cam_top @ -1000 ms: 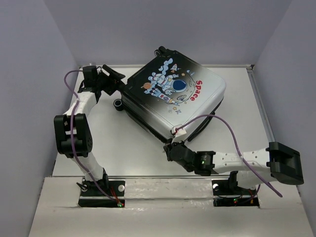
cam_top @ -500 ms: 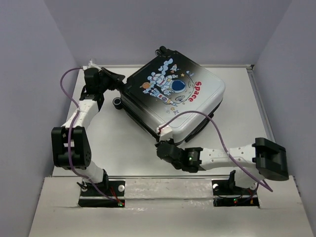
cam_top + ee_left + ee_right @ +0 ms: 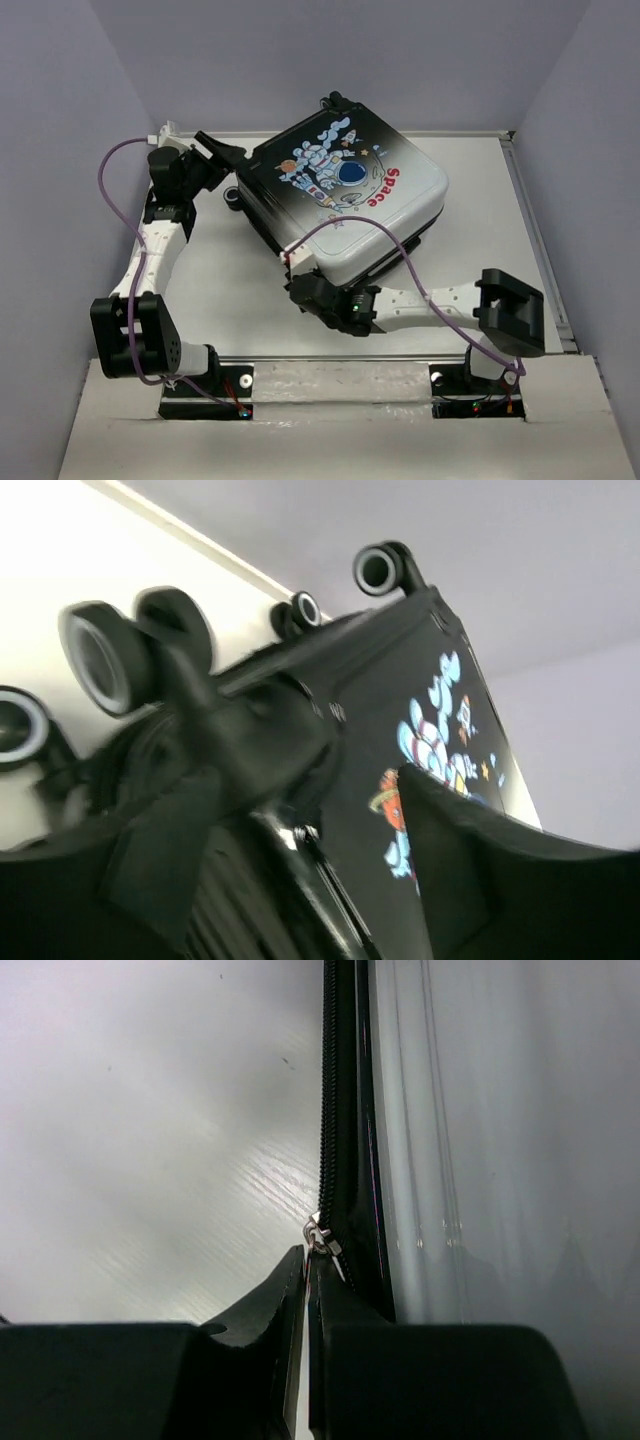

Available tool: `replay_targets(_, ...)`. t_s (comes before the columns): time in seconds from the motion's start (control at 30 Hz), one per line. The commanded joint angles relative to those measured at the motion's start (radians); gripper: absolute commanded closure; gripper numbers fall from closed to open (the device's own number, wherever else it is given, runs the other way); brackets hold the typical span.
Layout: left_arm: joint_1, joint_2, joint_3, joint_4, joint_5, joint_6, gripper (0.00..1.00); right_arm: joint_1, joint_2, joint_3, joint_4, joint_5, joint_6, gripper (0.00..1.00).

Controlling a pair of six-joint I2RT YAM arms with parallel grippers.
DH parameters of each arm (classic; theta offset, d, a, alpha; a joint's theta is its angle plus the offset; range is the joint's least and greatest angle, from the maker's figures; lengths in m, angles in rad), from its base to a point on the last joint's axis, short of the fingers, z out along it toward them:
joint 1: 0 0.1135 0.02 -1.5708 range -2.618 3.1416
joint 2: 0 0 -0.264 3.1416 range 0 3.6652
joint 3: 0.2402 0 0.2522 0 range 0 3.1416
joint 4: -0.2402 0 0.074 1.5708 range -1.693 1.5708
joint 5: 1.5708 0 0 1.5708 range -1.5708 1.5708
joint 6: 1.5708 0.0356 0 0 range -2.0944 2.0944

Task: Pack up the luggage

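The luggage (image 3: 350, 195) lies flat and closed on the white table, astronaut and red "Space" print facing up. My right gripper (image 3: 300, 287) is at its near-left edge. In the right wrist view it (image 3: 306, 1260) is shut on the small metal zipper pull (image 3: 318, 1232), on the black zipper track (image 3: 335, 1110) beside the silver shell (image 3: 480, 1160). My left gripper (image 3: 222, 158) is at the back-left corner by the wheels. In the left wrist view its jaws (image 3: 320, 850) stand apart around the luggage's dark edge (image 3: 400, 680), and whether they touch it is unclear.
Black wheels (image 3: 234, 197) stick out at the luggage's left side, and one (image 3: 332, 100) at the back. The table (image 3: 220, 290) is walled on the left, back and right. Purple cables loop from both arms.
My right gripper has slid left along the luggage's near edge with the zipper pull. The luggage has shifted and turned slightly clockwise. My left arm has swung toward the front and to the left.
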Motion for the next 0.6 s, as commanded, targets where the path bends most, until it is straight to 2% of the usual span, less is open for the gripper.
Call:
replay_targets(0.0, 0.073, -0.019, 0.026, -0.234, -0.055, 0.128, 0.12, -0.009, -0.216, -0.139, 0.173, -0.112, 0.145, 0.93)
replay_targets(0.03, 0.086, -0.011, 0.037, -0.258, -0.055, 0.137, 0.11, -0.009, -0.241, -0.174, 0.168, -0.115, 0.18, 0.93)
replay_targets(0.07, 0.1, 0.0, 0.048, -0.278, -0.043, 0.162, 0.1, -0.009, -0.373, -0.329, 0.147, -0.11, 0.25, 0.93)
replay_targets(0.1, 0.1, 0.0, 0.04, -0.279, -0.043, 0.162, 0.1, -0.009, -0.374, -0.331, 0.137, -0.107, 0.251, 0.93)
replay_targets(0.13, 0.1, -0.002, 0.017, -0.275, -0.023, 0.161, 0.1, -0.009, -0.464, -0.41, 0.127, -0.106, 0.28, 0.93)
replay_targets(0.27, 0.075, -0.025, -0.052, -0.257, 0.022, 0.151, 0.04, -0.009, -0.691, -0.529, -0.025, -0.101, 0.322, 0.93)
replay_targets(0.4, 0.063, -0.049, -0.106, -0.196, 0.097, 0.086, 0.03, -0.009, -0.782, -0.546, -0.117, -0.124, 0.32, 0.93)
replay_targets(0.57, 0.028, -0.133, -0.148, -0.205, 0.12, 0.058, 0.03, -0.009, -0.769, -0.546, -0.111, -0.119, 0.328, 0.93)
